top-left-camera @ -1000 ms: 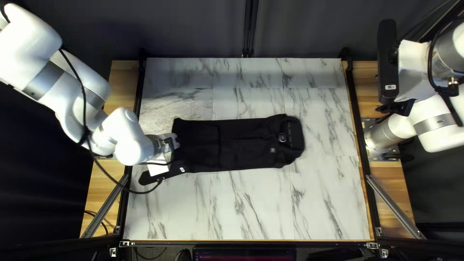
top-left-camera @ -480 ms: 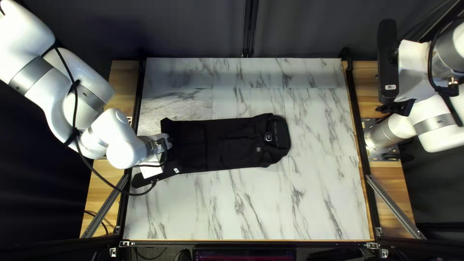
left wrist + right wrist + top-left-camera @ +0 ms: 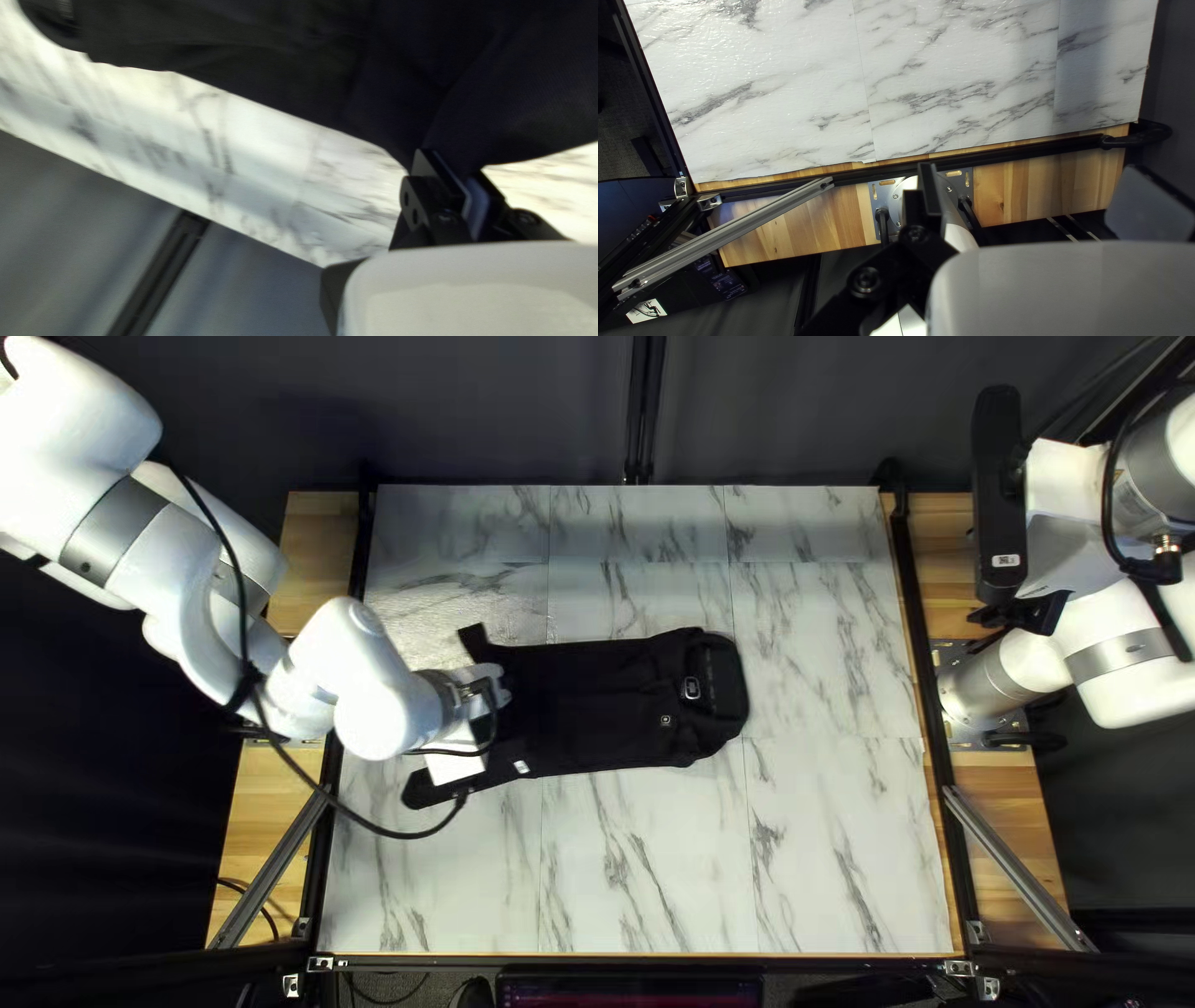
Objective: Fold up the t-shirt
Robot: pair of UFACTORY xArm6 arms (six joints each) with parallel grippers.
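Near the left end of the black t-shirt [image 3: 598, 707] is my left gripper [image 3: 492, 690], in the top left view. The shirt lies as a long narrow strip, its rounded collar end to the right. In the left wrist view, my left gripper [image 3: 460, 183] is shut on the t-shirt [image 3: 398, 74], whose cloth narrows into a pinch between its fingers. Part of the held end is hidden under the arm. My right gripper [image 3: 1023, 610] is raised over the table's right edge, away from the shirt. In the right wrist view, my right gripper [image 3: 1033, 196] stands open and holds nothing.
The marble-patterned tabletop [image 3: 822, 834] surrounds the shirt. A black rail [image 3: 921, 672] and a wooden strip run along the right edge. My left arm's black camera bar and a looping cable [image 3: 374, 833] hang low beside the shirt's left end.
The whole shirt first slid left with my left gripper. Since then, my left gripper has moved back right with the held end, while the collar end has stayed where it was. My right arm has not moved.
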